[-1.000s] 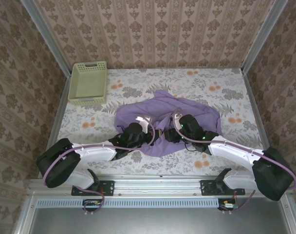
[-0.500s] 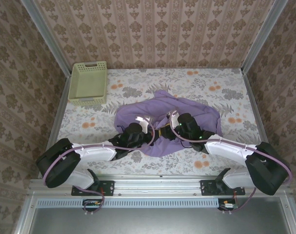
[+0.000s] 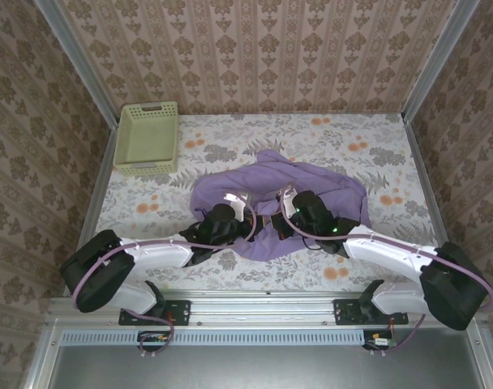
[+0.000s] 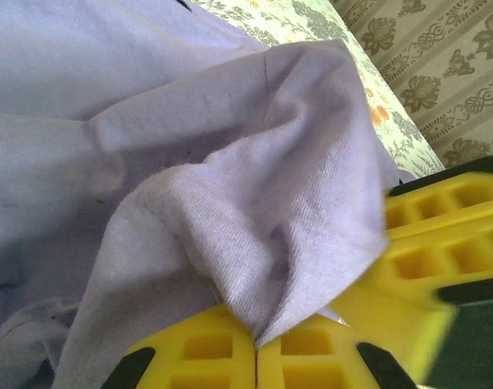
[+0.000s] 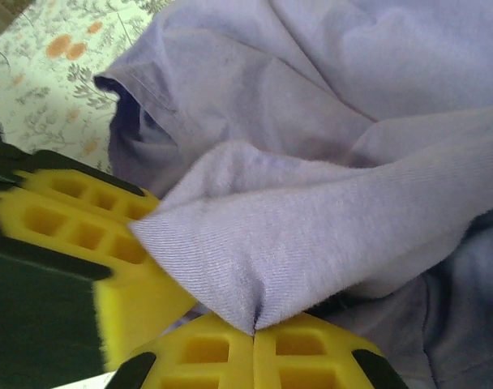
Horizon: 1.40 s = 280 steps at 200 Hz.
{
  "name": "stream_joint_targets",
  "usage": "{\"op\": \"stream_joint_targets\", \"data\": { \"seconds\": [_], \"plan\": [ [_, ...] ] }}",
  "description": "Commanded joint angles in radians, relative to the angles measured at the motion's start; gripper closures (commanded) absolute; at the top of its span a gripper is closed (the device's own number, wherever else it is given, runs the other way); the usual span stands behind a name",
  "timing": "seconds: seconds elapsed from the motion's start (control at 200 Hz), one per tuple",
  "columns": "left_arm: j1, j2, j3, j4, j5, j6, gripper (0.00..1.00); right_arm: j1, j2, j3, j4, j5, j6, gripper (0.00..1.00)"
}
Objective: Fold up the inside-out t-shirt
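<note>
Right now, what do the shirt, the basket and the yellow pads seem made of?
Shirt: soft matte knit, likely cotton; fine ribs and limp folds show. Basket: pale green plastic, seemingly; slotted moulded walls. Pads: yellow rubber or plastic, unclear which; moulded square pockets.

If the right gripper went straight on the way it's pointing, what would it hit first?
The t-shirt: the right gripper is shut on a fold of it, and more bunched purple cloth seems to lie directly ahead, though depth is unclear.
</note>
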Motion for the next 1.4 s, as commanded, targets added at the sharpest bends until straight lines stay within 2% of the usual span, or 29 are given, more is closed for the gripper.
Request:
{"op": "stream_joint_targets", "data": {
  "seconds": [0.0, 0.175, 0.37, 0.49, 0.575, 0.735, 0.93, 1.055, 1.22, 1.395],
  "plan": [
    [0.015, -0.007, 0.0, -0.04, -0.006, 0.008, 0.86, 0.006, -0.076, 0.054, -0.174, 0.075, 0.036, 1.0],
    [0.01, -0.033, 0.02, -0.115, -0.014, 0.045, 0.69, 0.008, -0.132, 0.175, -0.378, 0.08, 0.087, 1.0],
    [-0.008, -0.116, 0.021, -0.203, -0.077, 0.102, 0.54, 0.016, -0.078, 0.381, -0.603, 0.076, 0.173, 1.0],
    [-0.005, -0.113, 0.025, -0.238, -0.099, 0.116, 0.5, 0.041, -0.032, 0.478, -0.693, 0.093, 0.174, 1.0],
    [0.008, -0.083, 0.024, -0.225, -0.076, 0.101, 0.5, 0.059, -0.003, 0.538, -0.776, 0.17, 0.153, 1.0],
    [0.015, 0.017, 0.057, -0.201, -0.029, 0.092, 0.61, 0.063, -0.007, 0.559, -0.88, 0.274, 0.113, 1.0],
    [0.036, 0.141, 0.111, -0.241, -0.046, 0.082, 0.84, 0.062, -0.026, 0.576, -1.069, 0.408, 0.121, 1.0],
    [0.057, 0.183, 0.134, -0.26, -0.043, 0.081, 1.0, 0.062, -0.011, 0.565, -1.152, 0.433, 0.131, 1.0],
    [0.082, 0.185, 0.162, -0.307, -0.055, 0.094, 1.0, 0.063, -0.019, 0.578, -1.192, 0.441, 0.138, 1.0],
    [0.083, 0.115, 0.13, -0.3, -0.067, 0.108, 1.0, 0.061, -0.033, 0.563, -1.007, 0.321, 0.131, 1.0]
  ]
}}
